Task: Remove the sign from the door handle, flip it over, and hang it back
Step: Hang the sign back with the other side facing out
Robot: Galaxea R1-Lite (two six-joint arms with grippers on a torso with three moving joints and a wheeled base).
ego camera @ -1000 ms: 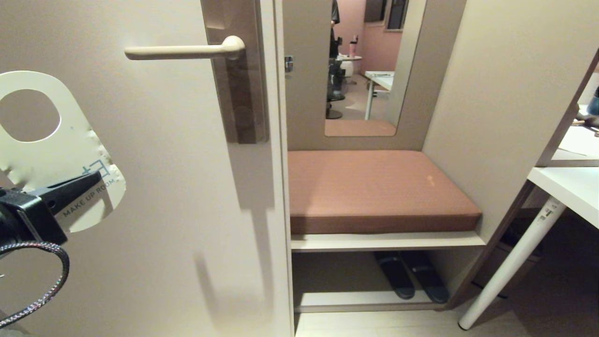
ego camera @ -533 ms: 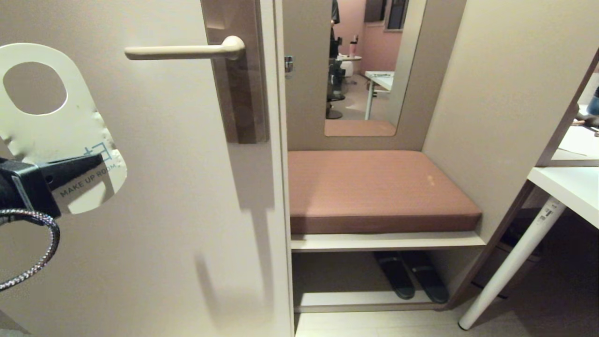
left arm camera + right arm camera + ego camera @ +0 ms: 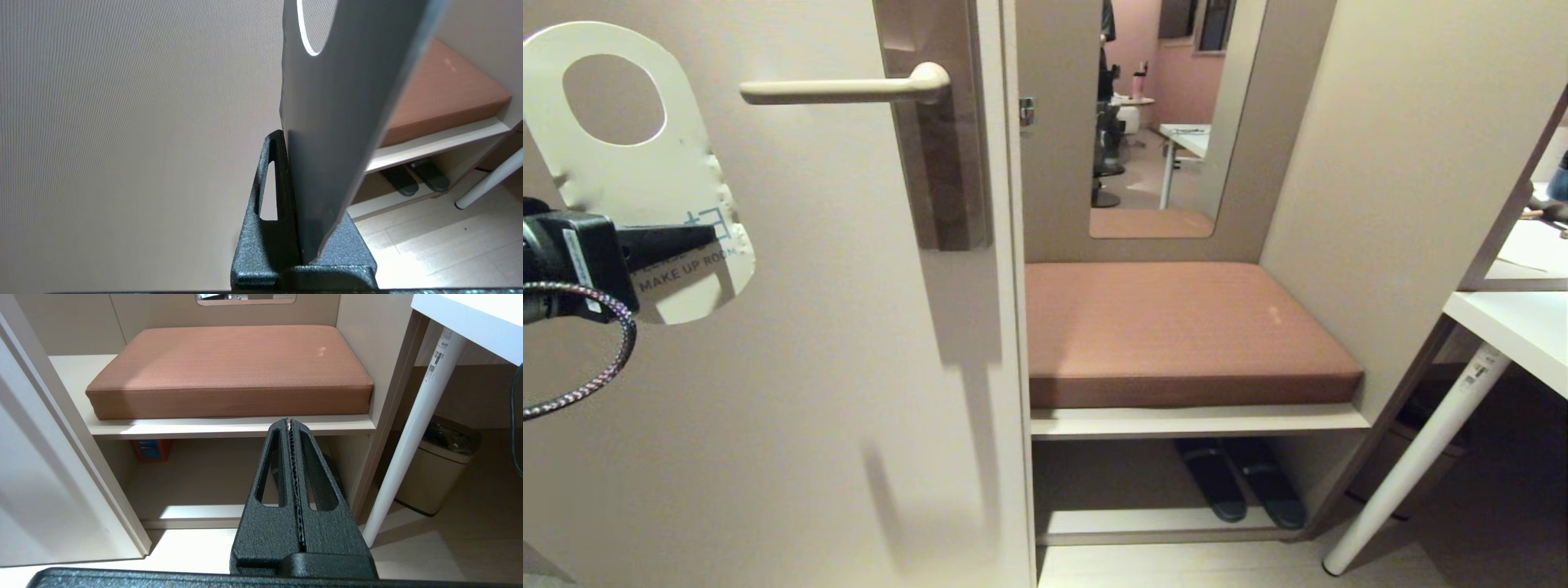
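Observation:
The sign [image 3: 637, 188] shows its white "MAKE UP ROOM" face in the head view, held upright at the far left of the door with its oval hole on top. That hole is about level with the door handle [image 3: 841, 88] and left of the lever's free end, apart from it. The cream lever sticks out from a tall brown-grey plate [image 3: 939, 163] and carries nothing. My left gripper [image 3: 698, 237] is shut on the sign's lower part. In the left wrist view the sign's [image 3: 347, 102] blue-grey face rises from the left gripper [image 3: 288, 139]. My right gripper [image 3: 289, 421] hangs low, shut and empty.
Right of the door's edge is a niche with a brown cushion [image 3: 1176, 327] on a shelf and dark slippers [image 3: 1241, 482] below. A white table leg [image 3: 1421, 457] and a bin [image 3: 437, 465] stand at the right. A dark figure shows in the mirror above the cushion.
My left gripper has lifted the sign up and a little to the right along the door. Its hole has risen from below the handle to about the handle's height.

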